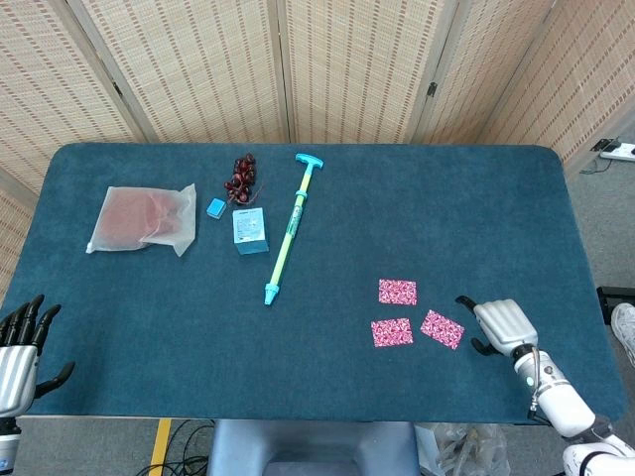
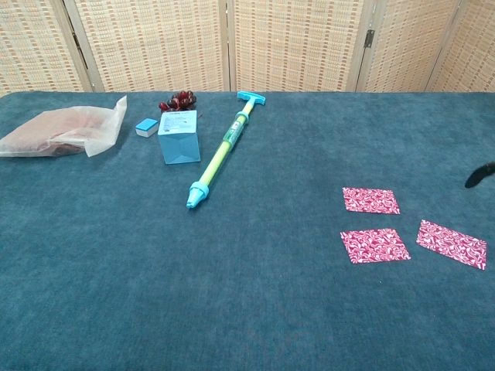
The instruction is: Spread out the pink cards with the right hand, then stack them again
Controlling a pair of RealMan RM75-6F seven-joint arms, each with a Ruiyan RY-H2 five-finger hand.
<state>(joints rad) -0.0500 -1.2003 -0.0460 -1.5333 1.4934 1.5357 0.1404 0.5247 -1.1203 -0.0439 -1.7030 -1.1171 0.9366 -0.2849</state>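
Three pink patterned cards lie flat and apart on the blue table at the right front: one farther back (image 1: 397, 291) (image 2: 370, 200), one near the front (image 1: 392, 331) (image 2: 374, 245), and one to its right (image 1: 442, 329) (image 2: 452, 243). My right hand (image 1: 501, 325) hovers just right of that last card, off it and holding nothing; only a dark fingertip (image 2: 479, 176) shows at the edge of the chest view. At the table's front left corner my left hand (image 1: 20, 345) stays with its fingers spread, empty.
A teal and yellow stick (image 1: 286, 230) lies lengthwise in the middle left. Beside it are a light blue box (image 1: 250, 230), a small blue block (image 1: 215, 207), a dark red grape bunch (image 1: 241, 176) and a translucent bag (image 1: 142, 218).
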